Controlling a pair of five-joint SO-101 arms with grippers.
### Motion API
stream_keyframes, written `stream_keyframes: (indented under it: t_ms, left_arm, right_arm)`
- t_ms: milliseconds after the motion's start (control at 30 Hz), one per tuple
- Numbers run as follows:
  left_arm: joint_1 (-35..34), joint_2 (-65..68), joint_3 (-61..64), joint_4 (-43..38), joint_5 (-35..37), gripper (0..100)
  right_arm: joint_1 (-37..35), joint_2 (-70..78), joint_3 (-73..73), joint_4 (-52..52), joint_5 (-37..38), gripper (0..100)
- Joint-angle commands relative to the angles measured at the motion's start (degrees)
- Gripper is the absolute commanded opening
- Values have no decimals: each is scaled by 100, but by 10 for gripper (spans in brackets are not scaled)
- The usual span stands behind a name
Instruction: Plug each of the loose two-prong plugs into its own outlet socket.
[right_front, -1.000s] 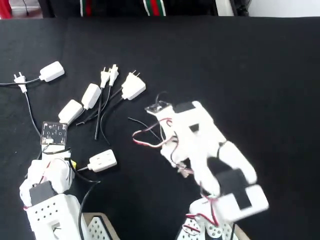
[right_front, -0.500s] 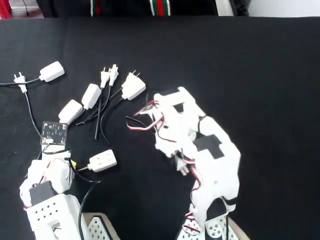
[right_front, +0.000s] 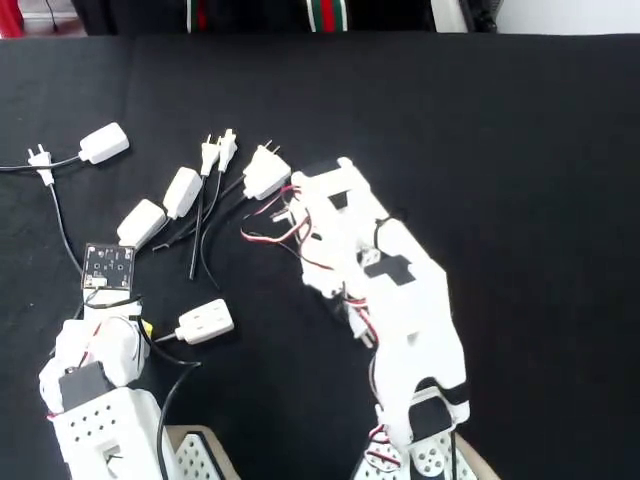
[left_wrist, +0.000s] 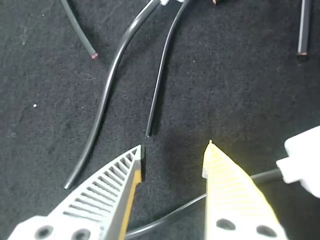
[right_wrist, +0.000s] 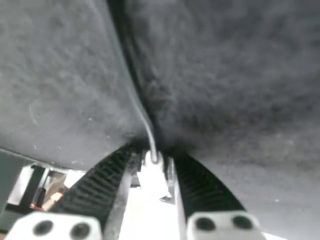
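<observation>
Several white two-prong plugs and outlet sockets on black cords lie at the left of the black table. One plug (right_front: 265, 173) lies right at the tip of my right arm (right_front: 350, 240). In the right wrist view my right gripper (right_wrist: 152, 156) has its black fingers close against both sides of a white plug body (right_wrist: 154, 177), whose cord runs away from it. My left arm (right_front: 90, 370) rests at the near left. My left gripper (left_wrist: 174, 150) stands open above loose cord ends, with an outlet socket (left_wrist: 304, 159) beside it, the outlet socket (right_front: 205, 320) nearest that arm.
More sockets (right_front: 103, 142) (right_front: 182, 190) (right_front: 140, 222) and plugs (right_front: 40, 158) (right_front: 218, 150) are spread at the far left, with cords (right_front: 198, 240) trailing toward the front. The black table (right_front: 500, 150) stretches bare to the right.
My right arm has swung left and away from the front, its fingers, already by the plug, lowering onto it. The left arm and the loose plugs and sockets have stayed put.
</observation>
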Motion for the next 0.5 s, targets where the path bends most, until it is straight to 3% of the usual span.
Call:
stream_keyframes:
  t_ms: [0, 267, 467]
  left_arm:
    - [57, -44, -22, -9, -53, 202]
    - [57, -44, -22, -9, -53, 202]
    - [57, -44, -22, -18, -62, 202]
  right_arm:
    - [-229, 22, -312, 141, -220, 27]
    - [-211, -110, -312, 62, -721, 13]
    - [-185, -2000, 409, -334, -695, 13]
